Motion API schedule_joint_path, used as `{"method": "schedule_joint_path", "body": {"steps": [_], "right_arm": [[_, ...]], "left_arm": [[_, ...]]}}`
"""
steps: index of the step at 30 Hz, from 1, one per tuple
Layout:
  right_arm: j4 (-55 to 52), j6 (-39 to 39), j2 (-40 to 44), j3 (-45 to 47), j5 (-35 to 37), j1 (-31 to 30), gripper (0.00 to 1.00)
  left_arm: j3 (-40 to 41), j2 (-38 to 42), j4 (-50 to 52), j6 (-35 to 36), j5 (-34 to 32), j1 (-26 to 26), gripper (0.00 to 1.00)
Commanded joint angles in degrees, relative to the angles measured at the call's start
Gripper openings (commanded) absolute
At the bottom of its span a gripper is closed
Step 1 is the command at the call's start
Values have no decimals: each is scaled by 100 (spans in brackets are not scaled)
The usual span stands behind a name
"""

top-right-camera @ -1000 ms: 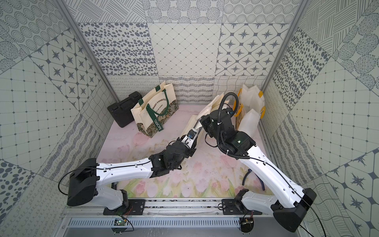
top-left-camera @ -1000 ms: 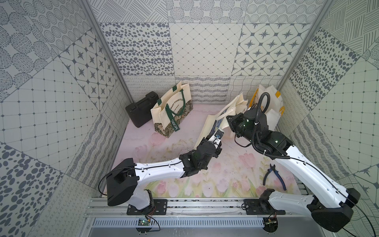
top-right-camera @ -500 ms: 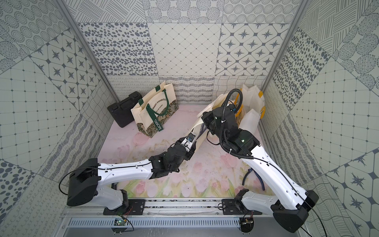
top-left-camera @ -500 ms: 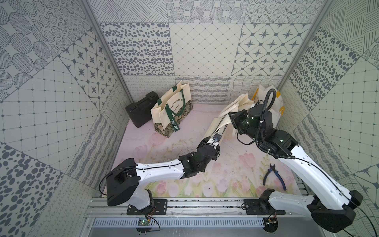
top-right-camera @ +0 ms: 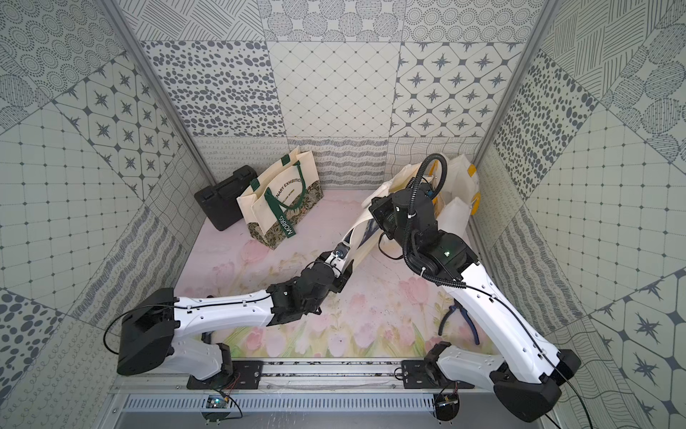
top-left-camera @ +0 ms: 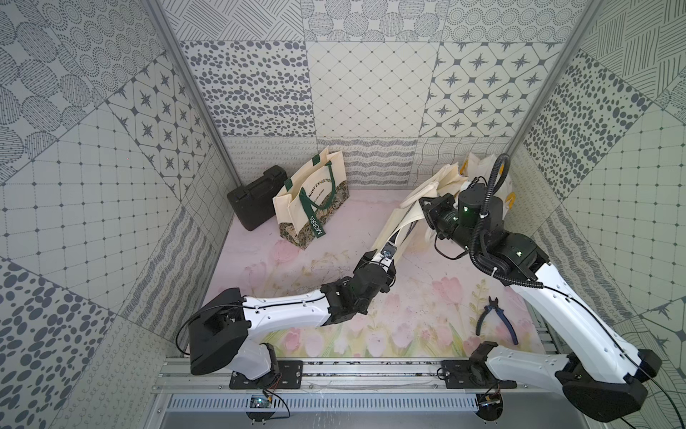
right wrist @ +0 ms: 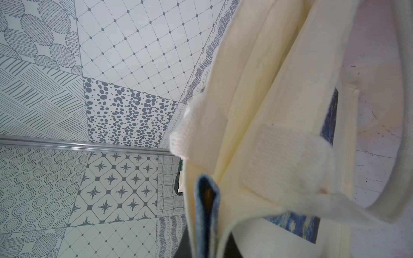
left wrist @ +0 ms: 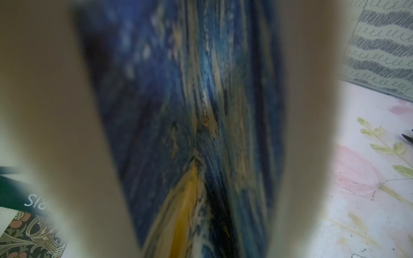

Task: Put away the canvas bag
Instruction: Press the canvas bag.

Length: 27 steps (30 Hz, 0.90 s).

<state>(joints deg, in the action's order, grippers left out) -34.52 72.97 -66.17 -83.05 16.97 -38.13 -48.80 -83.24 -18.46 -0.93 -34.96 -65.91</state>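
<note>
Right of centre, canvas bag (top-left-camera: 398, 226) slants lengthwise up to right hand (top-left-camera: 425, 203) clamping it; left hand (top-left-camera: 388, 253) unclear.

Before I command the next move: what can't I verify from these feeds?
Left gripper: jaws masked by canvas bag folds in both top views; the left wrist view is mostly blurred cloth.
Right gripper: end visible clear of right arm, at the canvas bag, in both top views.
Back-corner bags: partly behind that arm.

canvas bag (top-left-camera: 394, 223) 1; green-handled tote (top-left-camera: 308, 193) 1; case (top-left-camera: 252, 202) 1; pliers (top-left-camera: 496, 311) 1; yellow-handled bags (top-right-camera: 458, 211) unclear
</note>
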Motion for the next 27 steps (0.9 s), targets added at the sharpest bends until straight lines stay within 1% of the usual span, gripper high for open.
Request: {"method": "schedule_joint_path", "body": {"steps": [1,4,5,7,9,12,14,18,21,24,27], "right_arm": [[633,-86,280,-335,63,30,0],[596,-81,319,-275,47,27,0],[579,-82,337,-244,46,31,0],[526,-111,364,-209,58,42,0],[492,-220,376,-195,33,34,0],[356,-349,342,-217,-62,43,0],[356,-528,305,-212,-188,36,0],[480,-1254,269,-176,-531,4,0],[-28,-1756,58,-447,-580,-47,0],[-532,-2197,-275,-691,-655,-108,0],[-690,-2424,-617,-722,-866,-109,0]], "left_arm": [[57,-19,350,-329,65,45,48],[111,26,317,-330,168,50,9],[114,44,324,-329,226,47,0],[96,96,421,-404,377,49,0],[79,195,572,-525,688,51,0],[120,351,706,-776,990,51,0],[156,497,796,-901,1357,58,0],[240,904,919,-1338,2763,104,0],[300,1129,825,-1942,3901,167,0],[335,1235,734,-2632,4672,194,0],[327,1252,713,-3277,5137,233,0]]}}
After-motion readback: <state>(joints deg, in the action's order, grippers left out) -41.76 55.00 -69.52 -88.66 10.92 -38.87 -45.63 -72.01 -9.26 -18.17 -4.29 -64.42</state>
